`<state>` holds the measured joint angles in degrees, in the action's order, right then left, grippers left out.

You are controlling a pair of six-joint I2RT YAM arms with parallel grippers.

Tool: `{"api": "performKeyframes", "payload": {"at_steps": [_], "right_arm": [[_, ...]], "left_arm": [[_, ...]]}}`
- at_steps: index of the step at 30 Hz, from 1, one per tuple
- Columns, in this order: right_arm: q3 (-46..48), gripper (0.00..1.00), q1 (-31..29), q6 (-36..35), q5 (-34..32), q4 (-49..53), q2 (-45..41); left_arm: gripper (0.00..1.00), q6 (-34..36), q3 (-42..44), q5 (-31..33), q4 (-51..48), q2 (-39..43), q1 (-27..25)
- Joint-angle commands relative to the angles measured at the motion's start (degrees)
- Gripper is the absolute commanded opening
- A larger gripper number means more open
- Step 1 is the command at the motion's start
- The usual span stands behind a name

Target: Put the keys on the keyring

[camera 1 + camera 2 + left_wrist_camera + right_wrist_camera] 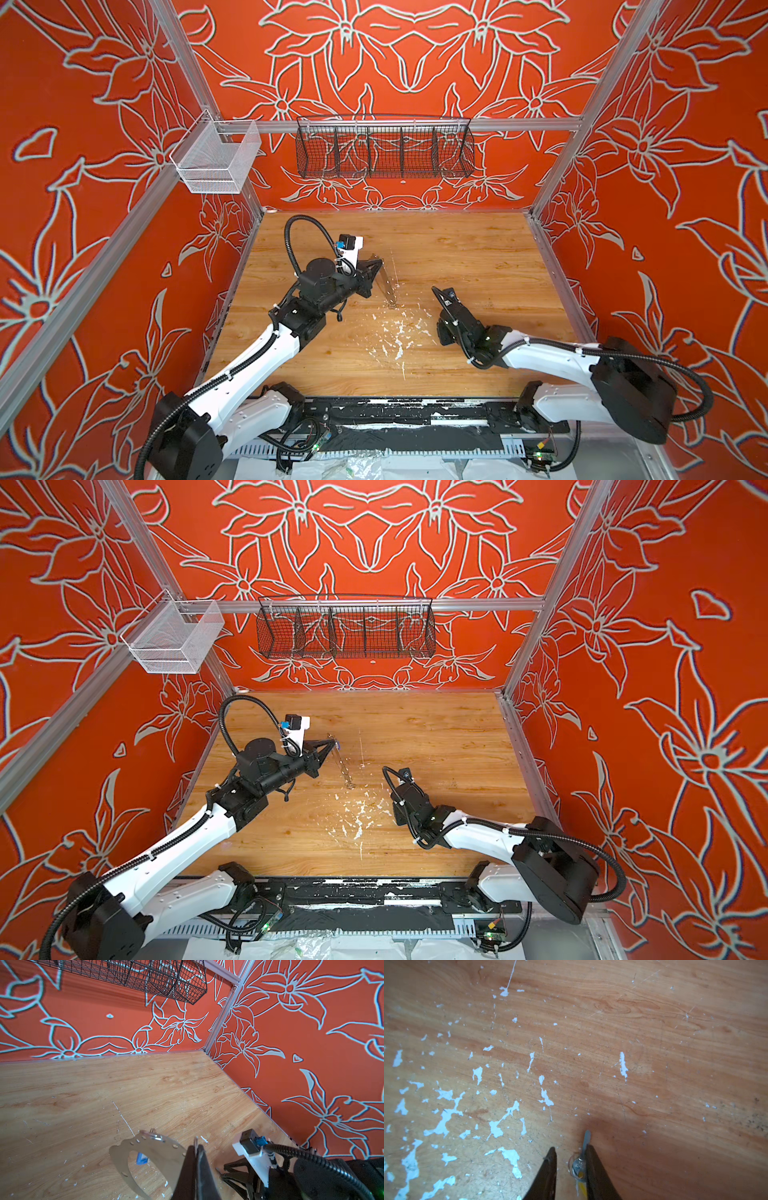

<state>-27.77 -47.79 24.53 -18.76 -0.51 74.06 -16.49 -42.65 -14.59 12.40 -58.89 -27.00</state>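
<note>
My left gripper [196, 1145] is shut on the rim of the keyring [164, 1147], a flat grey-brown ring held up off the wooden table. A small metal split ring [154, 1136] sits on its outer edge. A blue key tag [142, 1159] shows through the ring's hole. In both top views the keyring [386, 282] [343, 762] hangs edge-on below the left gripper [376, 264]. My right gripper [570, 1150] is down at the table with its jaws apart. A key [579, 1164] with a yellow tag [582, 1187] lies between them, against one finger [591, 1159].
White paint flecks [395, 332] mark the middle of the table. A black wire basket [384, 151] hangs on the back wall and a white mesh basket [216, 160] on the left rail. Red patterned walls close in three sides.
</note>
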Motion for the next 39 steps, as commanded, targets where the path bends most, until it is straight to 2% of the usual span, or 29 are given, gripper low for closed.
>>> {"api": "performKeyframes", "payload": {"at_steps": [1, 7, 11, 22, 25, 31, 39], "right_arm": [[-0.90, 0.24, -0.98, -3.58, -0.07, 1.03, 0.64], [0.73, 0.24, -1.97, -4.41, -3.10, 0.52, 0.83], [1.98, 0.25, -2.09, -4.93, -1.48, -1.90, 0.42], [0.02, 0.22, -2.07, -4.67, -4.84, -1.55, 6.15], [-0.30, 0.19, -2.11, -3.81, -6.58, -1.06, 7.03], [-0.34, 0.00, -2.10, -1.84, -8.09, -0.64, 6.42], [-1.10, 0.00, -2.11, 0.70, -7.08, 1.62, 1.62]], "left_arm": [[0.00, 0.23, -0.06, 0.91, 3.08, 1.40, 0.08], [0.00, 0.59, 0.03, 0.60, 2.95, 1.63, 0.10], [0.00, 0.51, -0.02, -0.08, 3.33, 1.27, 0.10], [0.00, 0.67, -0.17, -0.07, 3.15, 1.09, 0.10], [0.00, 0.67, -0.20, -0.09, 3.15, 1.06, 0.11], [0.00, 0.67, -0.15, -0.18, 2.93, 1.49, 0.11], [0.00, 0.50, -0.14, -0.36, 3.03, 1.41, 0.11]]}}
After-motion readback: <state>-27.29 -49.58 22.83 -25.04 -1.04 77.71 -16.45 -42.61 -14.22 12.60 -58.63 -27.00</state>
